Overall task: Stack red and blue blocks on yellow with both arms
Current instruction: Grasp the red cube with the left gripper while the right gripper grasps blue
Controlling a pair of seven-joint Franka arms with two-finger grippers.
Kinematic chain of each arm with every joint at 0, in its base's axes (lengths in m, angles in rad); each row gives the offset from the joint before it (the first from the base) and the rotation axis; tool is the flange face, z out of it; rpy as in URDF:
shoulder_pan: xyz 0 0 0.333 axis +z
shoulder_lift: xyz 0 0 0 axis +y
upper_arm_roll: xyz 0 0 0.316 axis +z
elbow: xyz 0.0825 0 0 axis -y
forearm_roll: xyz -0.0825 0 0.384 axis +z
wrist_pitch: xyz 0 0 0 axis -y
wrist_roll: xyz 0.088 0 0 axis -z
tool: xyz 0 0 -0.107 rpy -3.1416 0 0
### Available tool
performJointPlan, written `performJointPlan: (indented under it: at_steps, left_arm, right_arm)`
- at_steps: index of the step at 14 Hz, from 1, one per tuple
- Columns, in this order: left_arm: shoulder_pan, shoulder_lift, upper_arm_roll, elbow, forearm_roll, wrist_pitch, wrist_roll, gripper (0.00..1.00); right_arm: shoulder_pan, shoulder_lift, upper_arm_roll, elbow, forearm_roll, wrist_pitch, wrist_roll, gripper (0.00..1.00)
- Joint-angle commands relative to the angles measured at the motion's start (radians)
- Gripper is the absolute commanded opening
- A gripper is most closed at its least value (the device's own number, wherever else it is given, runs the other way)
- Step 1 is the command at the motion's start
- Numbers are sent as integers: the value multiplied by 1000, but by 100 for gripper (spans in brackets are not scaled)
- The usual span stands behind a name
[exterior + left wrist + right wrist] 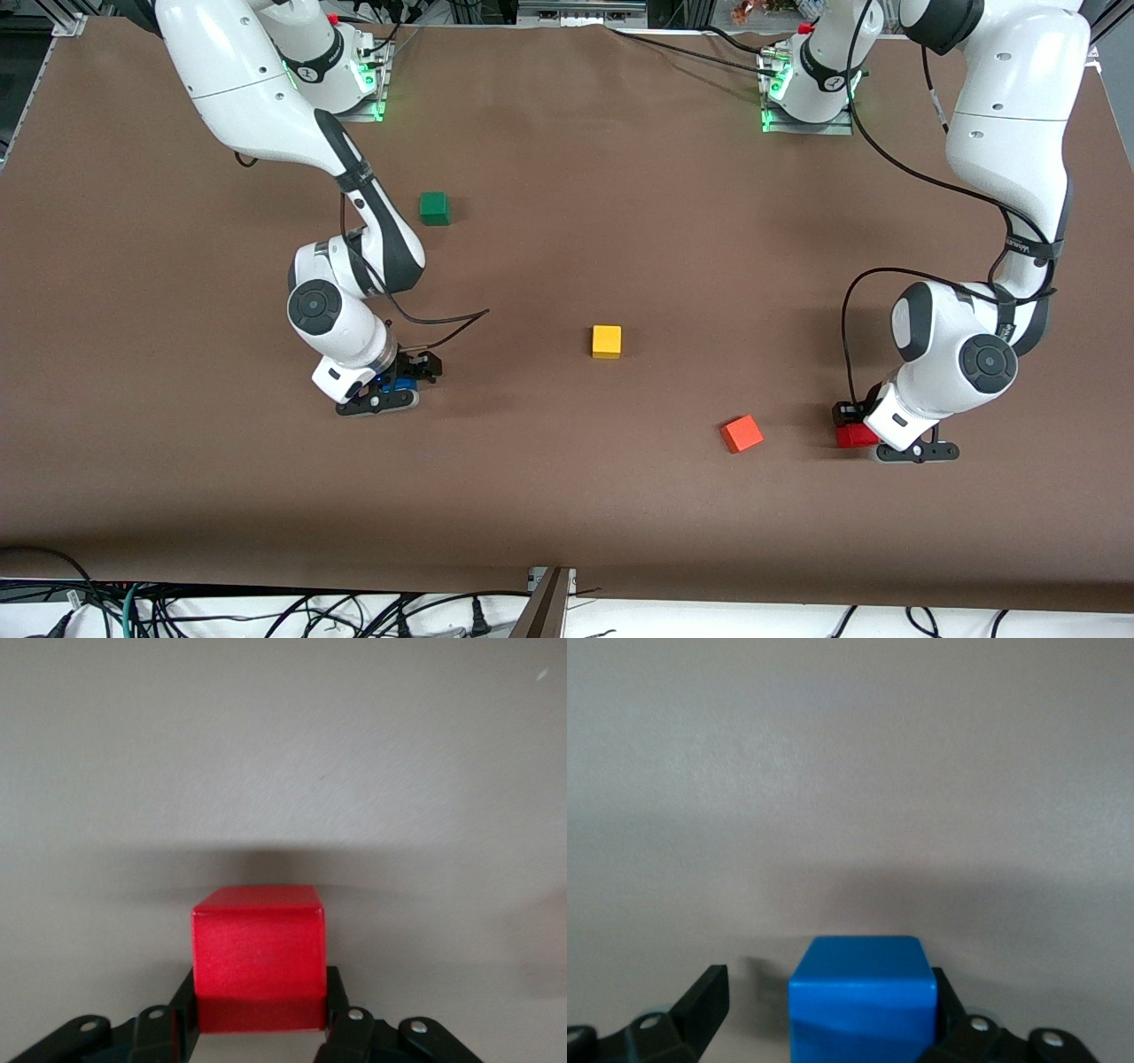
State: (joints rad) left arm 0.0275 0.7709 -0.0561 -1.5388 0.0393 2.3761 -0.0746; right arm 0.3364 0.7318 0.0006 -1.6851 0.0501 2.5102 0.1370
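Observation:
The red block (257, 948) is held just over the brown table toward the left arm's end; it also shows in the front view (852, 435). My left gripper (854, 425) is down at the table, shut on it, with a finger against each side. The blue block (864, 997) rests on the table toward the right arm's end, mostly hidden in the front view (405, 385). My right gripper (403, 381) is open around it: one finger touches the block, the other stands apart with a gap. The yellow cube (606, 341) sits alone mid-table between the two grippers.
An orange-red cube (741, 434) lies turned at an angle between the yellow cube and the red block, nearer the front camera. A green cube (434, 207) sits nearer the right arm's base. Black cables trail by both wrists.

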Motion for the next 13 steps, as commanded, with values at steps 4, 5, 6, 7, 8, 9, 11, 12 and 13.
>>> performJointPlan:
  at_steps: [4, 5, 6, 7, 8, 9, 11, 12, 13]
  left_arm:
    - [-135, -57, -65, 60, 22, -113, -184, 0]
    - [-155, -73, -88, 62, 24, -150, -229, 0]
    - [-173, -90, -100, 63, 24, -179, -269, 0]
    - [-196, -103, -117, 63, 22, -201, -301, 0]
    - [-210, -111, -149, 62, 22, -213, -324, 0]
    - [-221, -113, -186, 55, 22, -213, -339, 0]
    - [-256, -111, -220, 52, 24, -213, -362, 0]
    - [-288, -110, -220, 54, 24, -213, -364, 0]
    - [-310, -110, -220, 55, 24, -212, -366, 0]
  right_arm:
    - [-3, -57, -1, -81, 14, 12, -25, 44]
    - [-3, -60, -2, -71, 14, 10, -31, 33]
    - [-5, -80, -2, -68, 14, -4, -33, 27]
    - [-5, -86, -2, -55, 13, -28, -30, 21]
    - [-4, -95, -2, -30, 11, -66, -28, 19]
    - [-3, -95, -2, -1, 10, -103, -28, 19]
    - [-4, -95, -2, 60, 2, -174, -31, 19]
    - [-5, -95, -4, 85, 1, -201, -33, 19]
    - [-11, -95, -4, 106, 1, -221, -45, 19]
